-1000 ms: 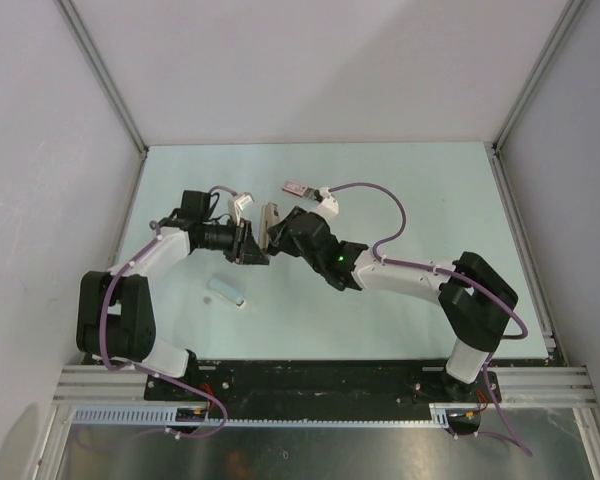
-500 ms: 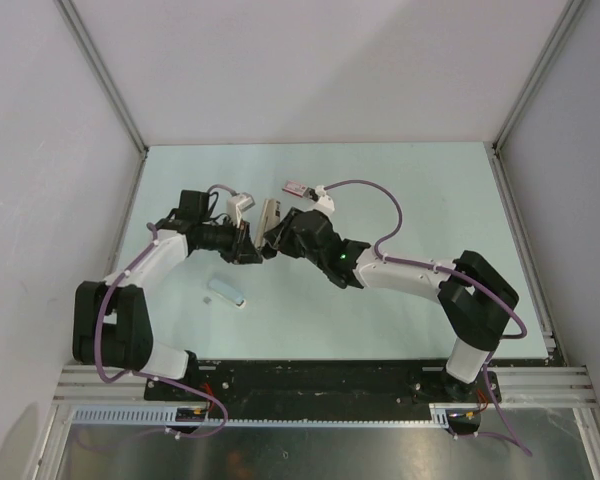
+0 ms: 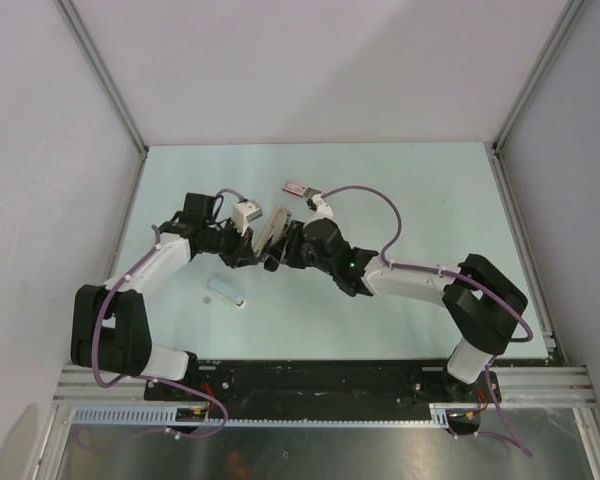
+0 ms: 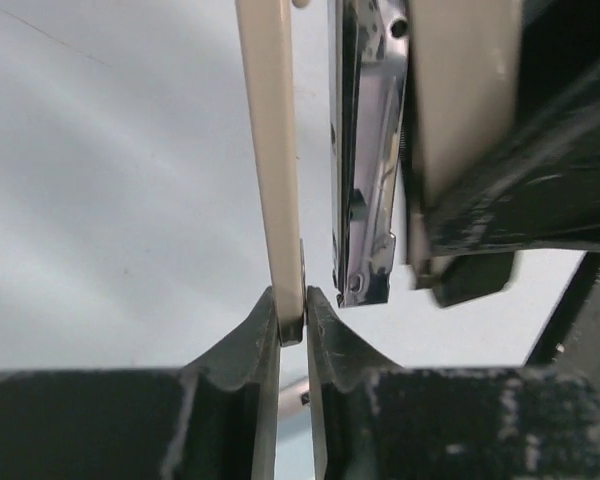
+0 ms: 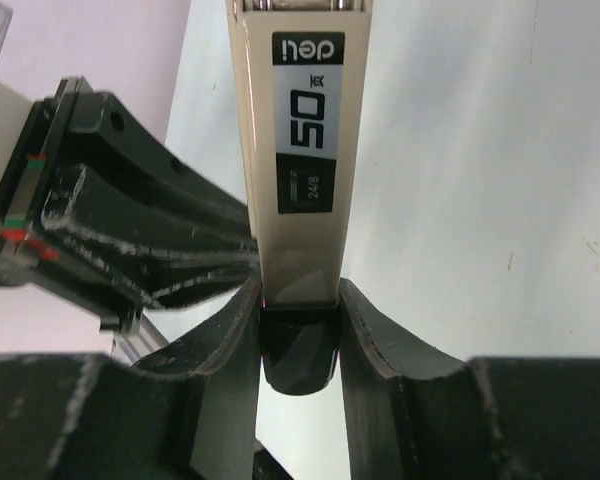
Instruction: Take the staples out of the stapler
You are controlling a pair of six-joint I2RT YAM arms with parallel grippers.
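The cream stapler hangs in the air between the two arms. My right gripper is shut on the stapler's dark front end, just below the "deli 50" label. My left gripper is shut on the tip of the thin cream base, which is swung away from the chrome magazine. From above, the left gripper and the right gripper face each other closely. I cannot make out staples inside the magazine.
A small pale strip lies on the light green table in front of the left arm. A small grey and pink object lies behind the stapler. Grey walls with metal frame posts enclose the sides and back.
My left gripper has closed its fingers onto the base's tip. The stapler has tilted over, and the right gripper has shifted slightly toward the near edge.
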